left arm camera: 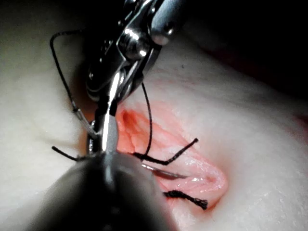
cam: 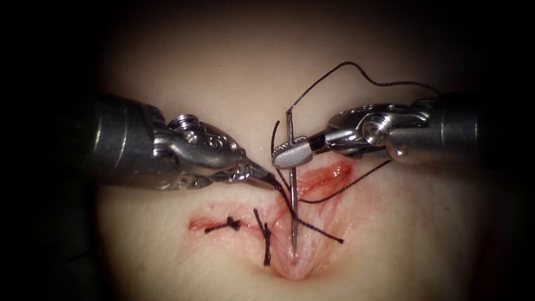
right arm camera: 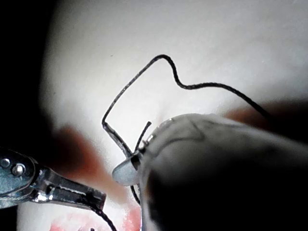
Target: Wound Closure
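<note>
My right tool [cam: 291, 153] clenched on needle [cam: 291, 189] near its thread end, tip down at 6 o'clock inside cut [cam: 295, 245] of tissue [cam: 223, 67]. My left tool [cam: 267, 179] pinches thread [cam: 356, 75], just 9 o'clock of needle. Two stitches [cam: 245, 226] left of it.

The left end effector [cam: 270, 181] and the right end effector [cam: 287, 155] both sit clamped, tips near together.

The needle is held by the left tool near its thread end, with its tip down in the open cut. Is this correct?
Not quite: the right tool holds the needle, as the endoscope view shows. The left tool grips the thread instead. The rest is correct: held near its thread end, tip in the cut.
</note>
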Action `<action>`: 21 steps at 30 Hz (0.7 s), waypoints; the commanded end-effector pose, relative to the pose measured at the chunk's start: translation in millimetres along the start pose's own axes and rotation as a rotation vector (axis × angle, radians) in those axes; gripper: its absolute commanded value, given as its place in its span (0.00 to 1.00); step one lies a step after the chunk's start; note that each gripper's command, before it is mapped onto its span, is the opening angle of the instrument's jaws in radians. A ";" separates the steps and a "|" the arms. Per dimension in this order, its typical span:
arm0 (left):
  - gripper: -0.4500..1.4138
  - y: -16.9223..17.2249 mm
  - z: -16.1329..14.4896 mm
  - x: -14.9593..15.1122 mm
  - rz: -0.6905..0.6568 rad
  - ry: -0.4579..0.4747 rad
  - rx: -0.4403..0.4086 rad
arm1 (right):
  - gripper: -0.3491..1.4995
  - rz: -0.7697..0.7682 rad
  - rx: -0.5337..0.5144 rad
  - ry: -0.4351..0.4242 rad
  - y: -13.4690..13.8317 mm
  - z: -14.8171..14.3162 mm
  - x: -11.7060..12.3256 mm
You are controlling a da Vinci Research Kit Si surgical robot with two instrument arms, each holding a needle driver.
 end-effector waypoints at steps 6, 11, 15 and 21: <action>0.12 -0.1 0.7 0.0 -0.001 -0.001 -0.002 | 0.00 0.071 0.057 0.003 -0.5 1.1 -0.4; 0.10 0.0 0.7 0.0 -0.001 0.000 -0.001 | 0.00 0.138 0.070 -0.012 -1.1 1.3 -1.3; 0.10 0.1 0.7 0.0 -0.002 0.000 -0.001 | 0.00 0.179 0.122 -0.015 -1.8 1.8 -1.9; 0.10 0.1 0.8 0.0 -0.002 -0.002 -0.003 | 0.00 0.189 0.124 -0.021 -1.9 2.3 -2.2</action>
